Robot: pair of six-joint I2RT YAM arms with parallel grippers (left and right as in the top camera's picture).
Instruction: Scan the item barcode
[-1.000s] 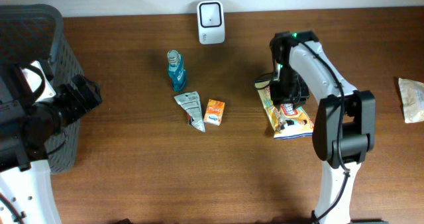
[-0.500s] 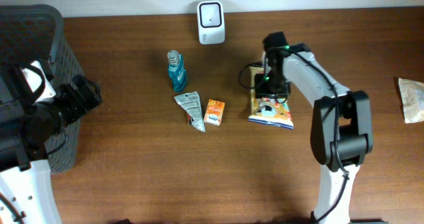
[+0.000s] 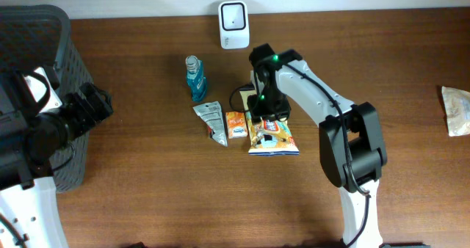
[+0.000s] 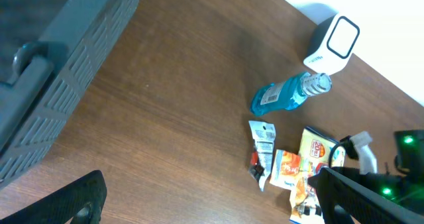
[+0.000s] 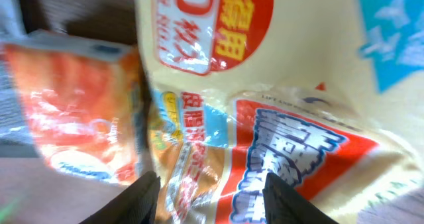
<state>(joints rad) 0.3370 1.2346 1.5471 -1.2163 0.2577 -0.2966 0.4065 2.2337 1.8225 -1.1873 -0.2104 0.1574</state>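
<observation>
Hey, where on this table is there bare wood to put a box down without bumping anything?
Bare: the front strip of table, nearer than the snack bag; the stretch between basket and blue bottle; the wood between the right arm and the packet at the right edge. Crowded: blue bottle, silver pouch, orange carton and snack bag bunch together before the scanner.

Overhead straight down; left wrist oblique, far — shares scanner; right wrist close on snack bag.

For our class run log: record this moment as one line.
left gripper: open, by basket | right gripper: over snack bag, grip unclear | snack bag: against orange box
</observation>
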